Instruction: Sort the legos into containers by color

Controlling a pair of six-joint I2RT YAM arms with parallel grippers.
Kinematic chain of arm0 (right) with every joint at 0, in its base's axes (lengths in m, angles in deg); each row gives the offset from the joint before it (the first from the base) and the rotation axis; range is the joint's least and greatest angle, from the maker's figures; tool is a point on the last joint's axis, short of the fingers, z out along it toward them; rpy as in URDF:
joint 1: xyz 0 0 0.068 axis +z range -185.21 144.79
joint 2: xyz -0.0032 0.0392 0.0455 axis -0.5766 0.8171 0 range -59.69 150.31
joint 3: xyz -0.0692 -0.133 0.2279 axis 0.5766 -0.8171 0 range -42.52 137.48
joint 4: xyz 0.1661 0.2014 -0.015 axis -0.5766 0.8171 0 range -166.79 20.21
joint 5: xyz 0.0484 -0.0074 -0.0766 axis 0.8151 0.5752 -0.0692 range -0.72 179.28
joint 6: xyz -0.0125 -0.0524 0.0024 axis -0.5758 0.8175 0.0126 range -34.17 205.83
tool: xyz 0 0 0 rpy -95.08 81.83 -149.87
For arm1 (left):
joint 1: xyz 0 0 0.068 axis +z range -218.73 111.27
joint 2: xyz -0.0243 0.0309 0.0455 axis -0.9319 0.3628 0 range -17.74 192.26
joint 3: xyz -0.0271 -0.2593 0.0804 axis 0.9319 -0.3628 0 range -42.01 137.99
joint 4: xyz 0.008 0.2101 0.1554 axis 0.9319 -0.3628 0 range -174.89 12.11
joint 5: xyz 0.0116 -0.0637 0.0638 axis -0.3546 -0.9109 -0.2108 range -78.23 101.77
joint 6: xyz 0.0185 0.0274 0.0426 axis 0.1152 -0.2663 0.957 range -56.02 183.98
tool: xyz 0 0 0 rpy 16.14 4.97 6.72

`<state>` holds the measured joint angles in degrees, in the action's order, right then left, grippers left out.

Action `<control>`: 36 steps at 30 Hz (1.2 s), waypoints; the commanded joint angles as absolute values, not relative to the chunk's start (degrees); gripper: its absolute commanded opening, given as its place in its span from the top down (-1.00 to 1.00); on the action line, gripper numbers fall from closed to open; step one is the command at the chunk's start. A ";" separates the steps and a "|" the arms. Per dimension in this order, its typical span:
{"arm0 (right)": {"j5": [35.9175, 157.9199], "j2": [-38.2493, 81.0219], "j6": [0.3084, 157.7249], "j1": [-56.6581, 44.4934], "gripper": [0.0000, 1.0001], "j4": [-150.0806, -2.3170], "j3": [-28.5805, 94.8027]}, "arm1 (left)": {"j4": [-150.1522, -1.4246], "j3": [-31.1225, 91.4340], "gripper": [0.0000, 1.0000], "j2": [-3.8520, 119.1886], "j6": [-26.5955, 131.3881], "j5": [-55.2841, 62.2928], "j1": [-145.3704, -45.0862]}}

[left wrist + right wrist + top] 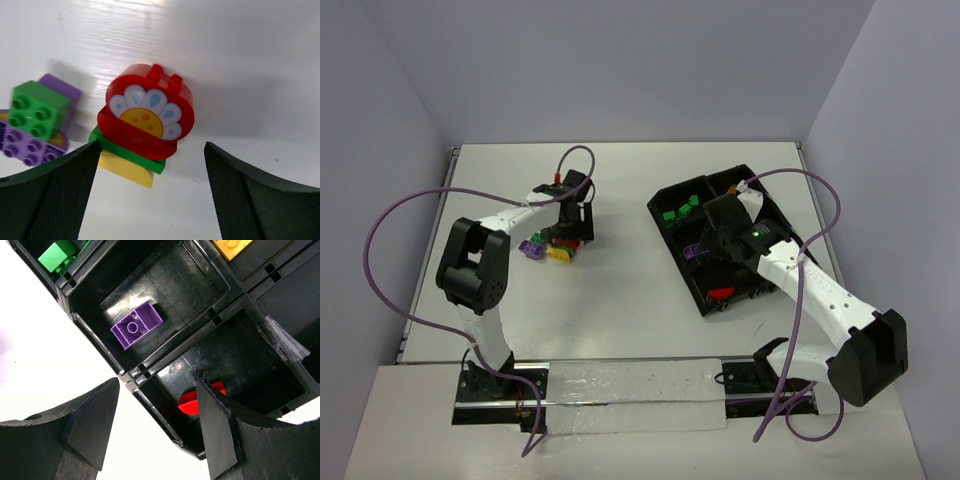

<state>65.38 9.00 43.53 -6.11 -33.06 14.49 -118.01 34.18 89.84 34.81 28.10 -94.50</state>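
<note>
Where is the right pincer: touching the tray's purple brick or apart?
Apart: right wrist view shows the purple brick on its compartment floor, beyond the right pincer.

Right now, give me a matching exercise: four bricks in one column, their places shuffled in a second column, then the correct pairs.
1. lone purple brick
2. red flower brick
3. green square brick
4. red half-round piece

A. on purple bricks on the table
B. tray compartment, partly behind a right gripper finger
C. tray compartment fully in view
D. atop a green plate, ahead of the open left gripper

Pairs: 1-C, 2-D, 3-A, 4-B
</note>
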 commanded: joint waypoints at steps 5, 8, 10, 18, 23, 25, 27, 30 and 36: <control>63.94 9.79 44.40 -5.77 -0.41 -35.07 15.45 | -116.63 35.83 -0.79 93.40 39.21 25.76 -105.14; 63.70 10.18 44.70 -5.77 -0.41 -35.23 15.49 | -117.00 36.04 -0.79 92.29 39.63 26.19 -106.60; 63.61 10.45 44.79 -5.77 -0.41 -35.49 15.49 | -117.80 36.58 -0.79 91.30 39.80 26.54 -106.78; 63.86 11.74 45.46 -5.77 -0.41 -36.76 15.97 | -123.91 40.44 -0.76 85.21 31.02 35.38 -106.08; 64.76 13.63 46.02 -5.77 -0.41 -37.23 16.56 | -122.80 43.14 -0.76 88.69 29.17 34.76 -104.59; 64.70 13.75 46.14 -5.77 -0.41 -37.10 16.90 | -122.66 45.21 -0.76 90.91 29.17 34.02 -103.86; 64.19 13.43 46.11 -5.77 -0.41 -36.94 16.94 | -122.37 46.45 -0.76 92.52 29.17 34.18 -103.01; 63.44 13.17 46.56 -5.85 -0.42 -37.24 16.58 | -123.58 50.22 -0.76 96.17 29.08 34.86 -101.68; 63.40 14.00 46.41 -5.81 -0.42 -37.24 17.24 | -123.68 52.47 -0.77 100.21 29.17 32.86 -100.46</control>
<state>65.67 13.71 46.30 -6.11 -35.59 14.52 -122.69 49.74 98.62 29.97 33.40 -101.03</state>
